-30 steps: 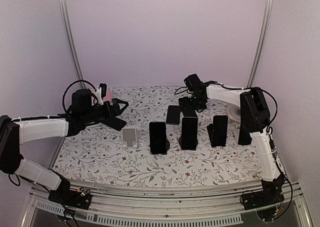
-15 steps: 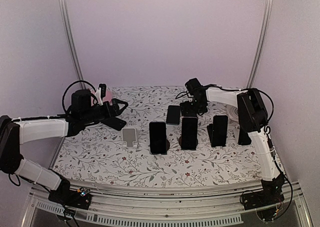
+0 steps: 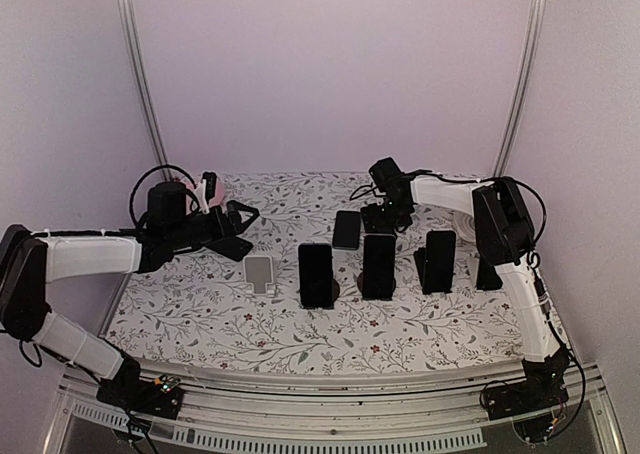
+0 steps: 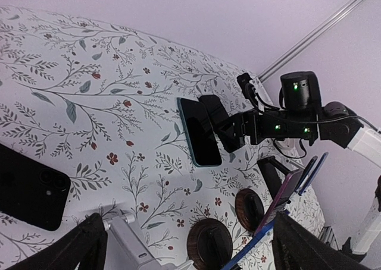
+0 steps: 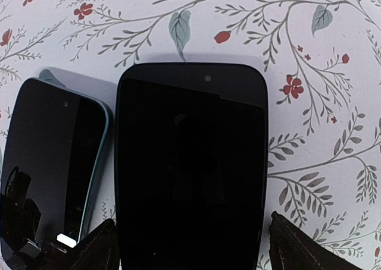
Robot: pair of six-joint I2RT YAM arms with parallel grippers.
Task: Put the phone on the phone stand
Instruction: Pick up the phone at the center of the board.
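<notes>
A black phone (image 5: 190, 163) lies flat on the floral table, with a teal-edged phone (image 5: 50, 157) right beside it on the left. My right gripper (image 5: 190, 249) is open and straddles the black phone, one fingertip close to each long edge. It is at the back centre in the top view (image 3: 385, 215), next to the teal-edged phone (image 3: 347, 229). An empty white phone stand (image 3: 259, 272) stands front left. My left gripper (image 3: 237, 217) is open and empty, hovering behind that stand (image 4: 128, 240). Another black phone (image 4: 27, 187) lies flat near it.
Three dark phones stand upright, two of them on round wooden stands (image 3: 316, 274), (image 3: 378, 264), (image 3: 437, 260) in a row at mid table. Another dark stand (image 3: 488, 270) is by the right arm. A pink object (image 3: 210, 189) sits at the back left.
My right gripper has shifted slightly right and lowered onto the flat black phone. My left arm has barely moved.
</notes>
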